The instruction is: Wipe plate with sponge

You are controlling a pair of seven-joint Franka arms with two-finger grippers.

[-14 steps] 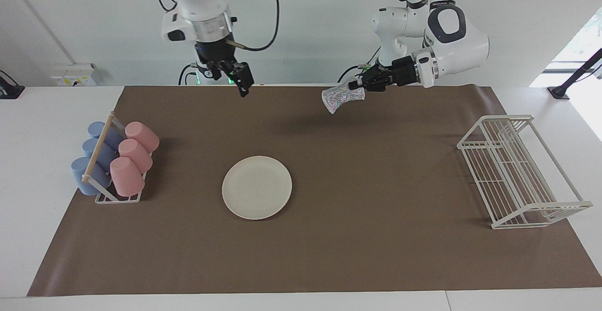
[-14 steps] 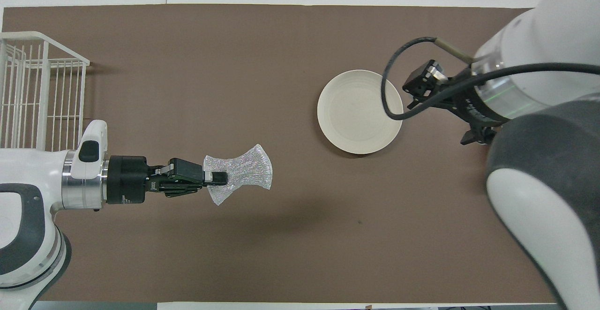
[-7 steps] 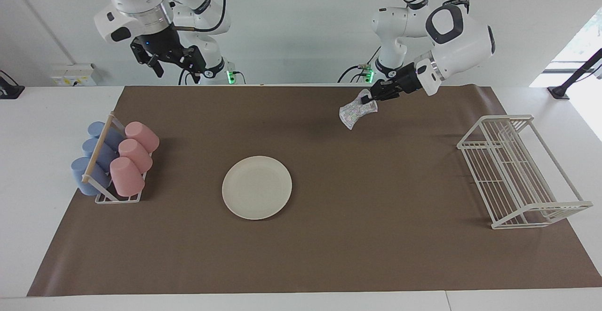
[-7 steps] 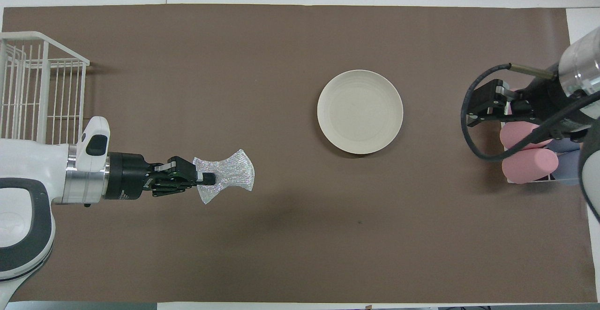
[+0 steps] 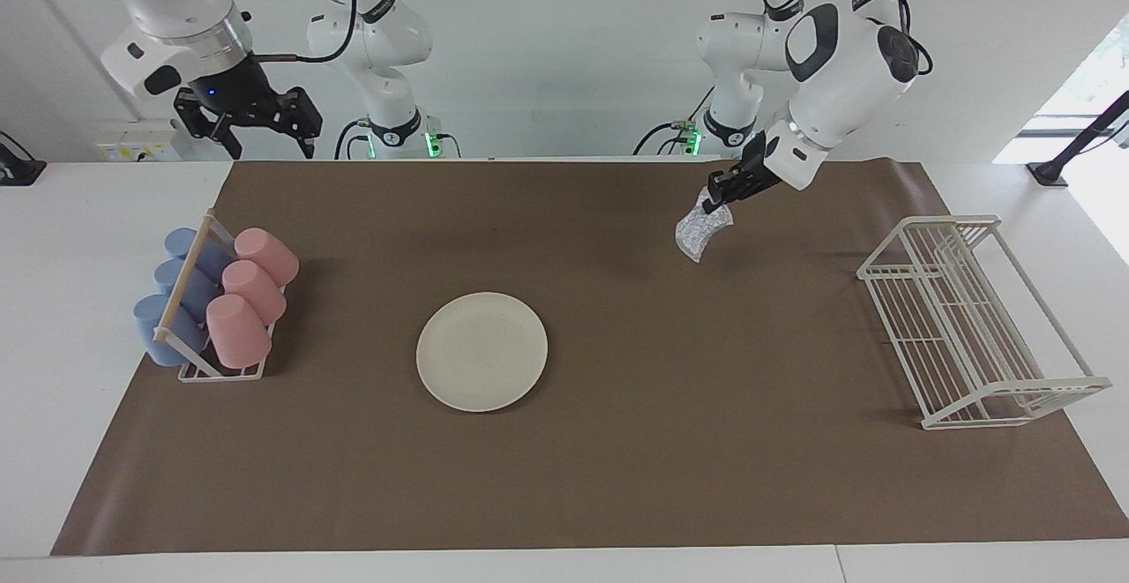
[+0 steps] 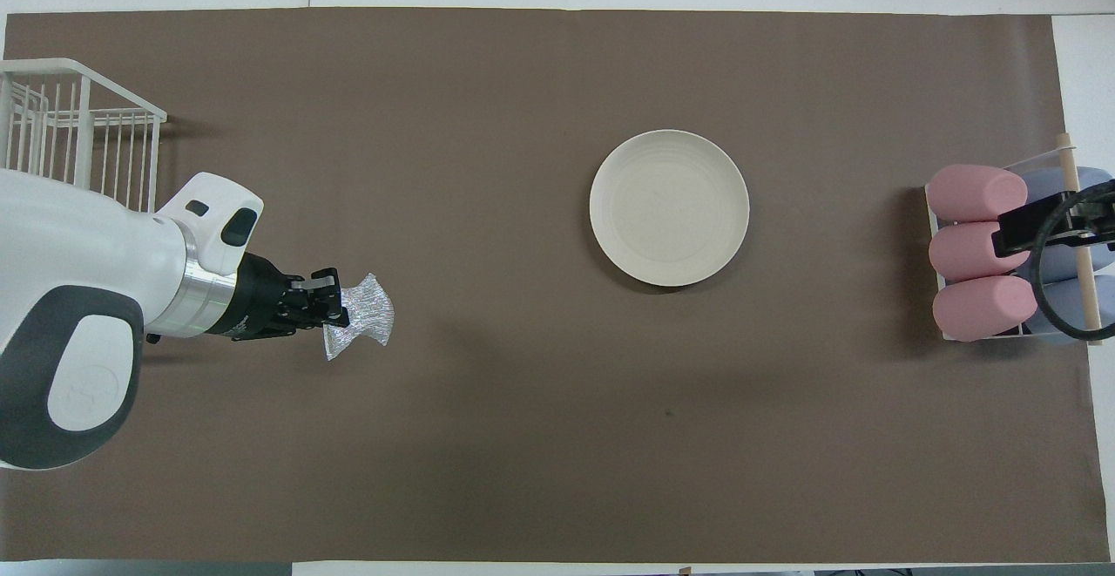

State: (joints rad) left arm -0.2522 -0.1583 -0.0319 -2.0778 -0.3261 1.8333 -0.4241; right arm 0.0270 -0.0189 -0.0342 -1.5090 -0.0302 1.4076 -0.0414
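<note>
We see the left pincer [image 5: 719,202] clamped on one end of the sponge [image 5: 699,228], holding it in the air over the brown mat [image 5: 617,477], toward the left arm's end of the tabletop [image 5: 88,213]. The sponge hangs slanted below the fingers, a crinkled silvery pad with speckles, clear of the mat in the facing view. In the overhead view the same pincer [image 6: 335,325] comes in from the left arm's side with the sponge [image 6: 364,328] fanned out past its tip.

The plate [image 5: 482,351] lies flat on the mat near the middle of the tabletop, well apart from the sponge, and we see nothing on it. In the overhead view the plate [image 6: 669,207] lies between the sponge and the cup rack.

The right pincer [image 5: 260,129] is raised high above the right arm's end of the tabletop, its fingers spread open and gripping nothing; the right arm is moving sideways.

A cup rack [image 5: 207,336] with pink cups [image 5: 251,296] and blue cups [image 5: 172,305] sits at the right arm's end. A white wire dish rack [image 5: 970,318] stands at the left arm's end.
</note>
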